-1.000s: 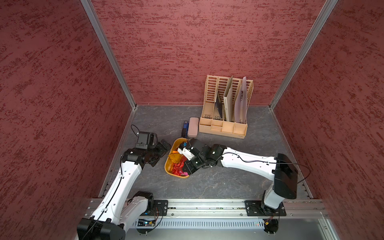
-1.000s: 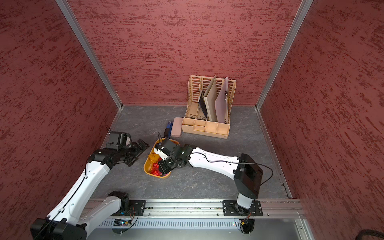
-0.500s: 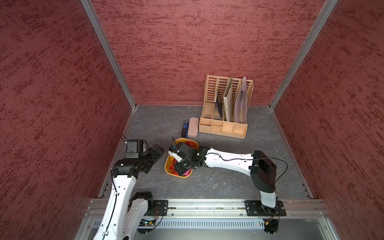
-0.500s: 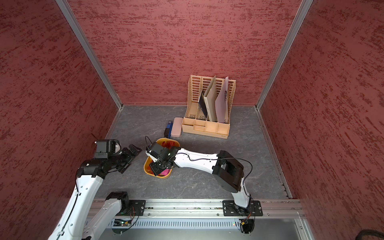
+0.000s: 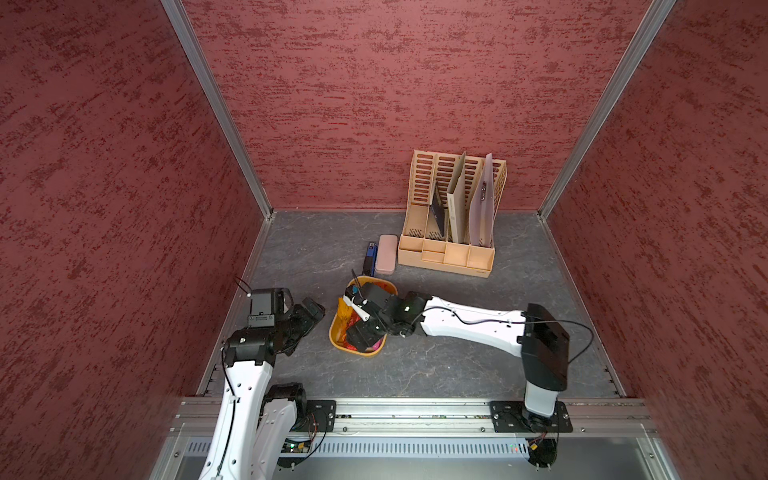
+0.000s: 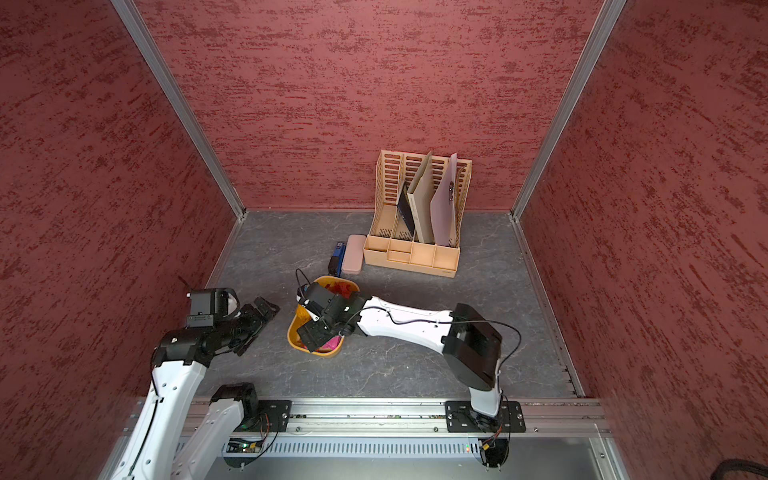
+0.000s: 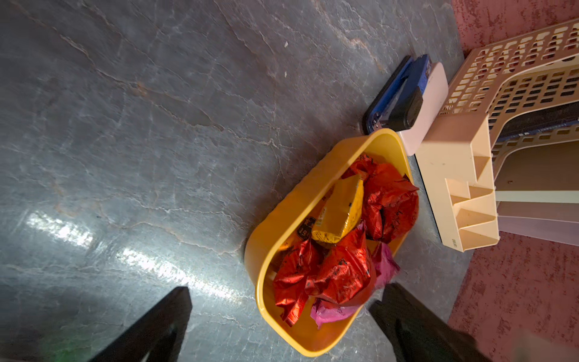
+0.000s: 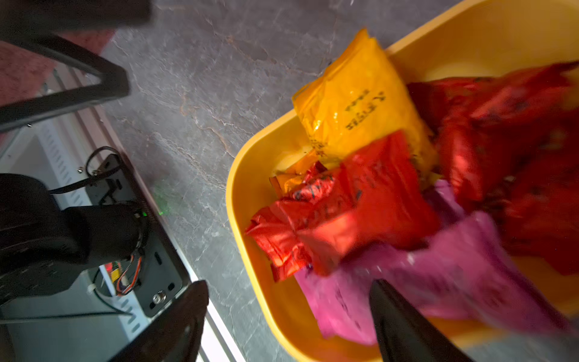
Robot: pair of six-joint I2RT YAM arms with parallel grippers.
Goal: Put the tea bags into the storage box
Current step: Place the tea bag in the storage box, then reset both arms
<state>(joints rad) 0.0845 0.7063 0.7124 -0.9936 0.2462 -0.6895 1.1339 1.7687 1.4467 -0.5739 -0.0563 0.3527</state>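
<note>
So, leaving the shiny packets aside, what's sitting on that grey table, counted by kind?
Yellow storage box: 1
Tan file organizer: 1
Pale pink case: 1
Blue-and-black stapler: 1
Total: 4

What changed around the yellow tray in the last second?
The right gripper has opened its fingers over the mustard-yellow plastic tray, apparently dropping the crinkled pink foil packet. The open left gripper drew back from the tray. Tray, tan file organizer and pink case stayed put.
</note>
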